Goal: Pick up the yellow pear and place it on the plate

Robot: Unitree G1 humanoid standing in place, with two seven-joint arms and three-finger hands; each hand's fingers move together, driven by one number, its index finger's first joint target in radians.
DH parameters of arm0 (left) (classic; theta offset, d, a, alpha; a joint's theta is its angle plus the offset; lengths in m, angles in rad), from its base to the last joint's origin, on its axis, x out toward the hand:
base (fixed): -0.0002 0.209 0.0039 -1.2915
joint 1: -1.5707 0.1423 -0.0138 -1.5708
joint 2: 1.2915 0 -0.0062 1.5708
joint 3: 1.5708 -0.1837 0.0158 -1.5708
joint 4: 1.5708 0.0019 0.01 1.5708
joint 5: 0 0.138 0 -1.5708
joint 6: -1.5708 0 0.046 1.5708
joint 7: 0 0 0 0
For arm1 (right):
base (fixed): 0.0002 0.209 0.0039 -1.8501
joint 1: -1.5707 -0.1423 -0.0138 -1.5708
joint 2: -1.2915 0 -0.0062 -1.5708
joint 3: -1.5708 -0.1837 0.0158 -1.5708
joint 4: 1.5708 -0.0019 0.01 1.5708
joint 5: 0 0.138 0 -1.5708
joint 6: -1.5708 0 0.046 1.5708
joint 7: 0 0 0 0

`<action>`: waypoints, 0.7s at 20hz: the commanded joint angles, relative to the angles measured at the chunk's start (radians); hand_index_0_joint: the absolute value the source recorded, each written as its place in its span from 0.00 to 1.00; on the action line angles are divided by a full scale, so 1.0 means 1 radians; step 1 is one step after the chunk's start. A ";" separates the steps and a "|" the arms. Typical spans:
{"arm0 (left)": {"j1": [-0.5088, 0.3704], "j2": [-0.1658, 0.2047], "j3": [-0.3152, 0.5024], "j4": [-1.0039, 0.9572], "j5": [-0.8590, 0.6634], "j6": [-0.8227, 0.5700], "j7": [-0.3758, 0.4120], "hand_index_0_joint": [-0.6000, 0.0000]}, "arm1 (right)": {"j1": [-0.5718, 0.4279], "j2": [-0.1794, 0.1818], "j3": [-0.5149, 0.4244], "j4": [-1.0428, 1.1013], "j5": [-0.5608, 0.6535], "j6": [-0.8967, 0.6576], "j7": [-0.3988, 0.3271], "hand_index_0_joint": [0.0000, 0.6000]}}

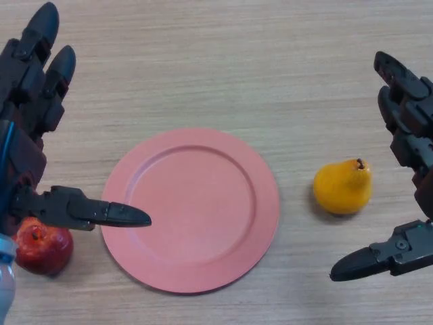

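— Left side of the wooden table (223,61)?

— Left hand (27,135) raised over the left edge, fingers (40,47) straight and pointing toward the far edge, thumb (111,213) stretched sideways with its tip over the rim of the pink plate (196,210). Spread wide, grasping nothing.

— And the right?

— Right hand (413,149) poised at the right edge, fingers (399,74) extended toward the far side, thumb (369,261) angled inward near the front. Released, empty, touching nothing.

— Location of the yellow pear (343,187)?

— Resting on the table right of centre, between the plate and the right hand. Just beside the plate's right rim but apart from it. Stem end tilted up toward the far right. Flanked by the right hand's fingers beyond it and the thumb in front of it, with clear space on both counts.

— Plate itself?

— Round, flat, bare, lying at the middle of the table toward the front edge.

— Anything else nearby?

— Red apple (42,247) near the front-left corner, just off the plate's left rim, partly under the left thumb's base. Nothing between pear and plate.
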 commanded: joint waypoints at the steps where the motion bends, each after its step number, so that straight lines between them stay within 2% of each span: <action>1: -0.016 0.020 0.057 -0.046 0.000 -0.089 -0.017 1.00 | -0.030 -0.018 -0.025 -0.026 -0.006 -0.180 -0.038 0.00; 7: -0.008 0.016 0.049 -0.029 0.023 -0.094 -0.035 1.00 | -0.096 -0.033 -0.013 0.108 -0.026 -0.239 -0.061 0.00; 14: 0.007 0.003 0.018 -0.007 0.057 -0.142 -0.033 1.00 | -0.246 -0.053 0.002 0.496 -0.115 -0.461 -0.095 0.00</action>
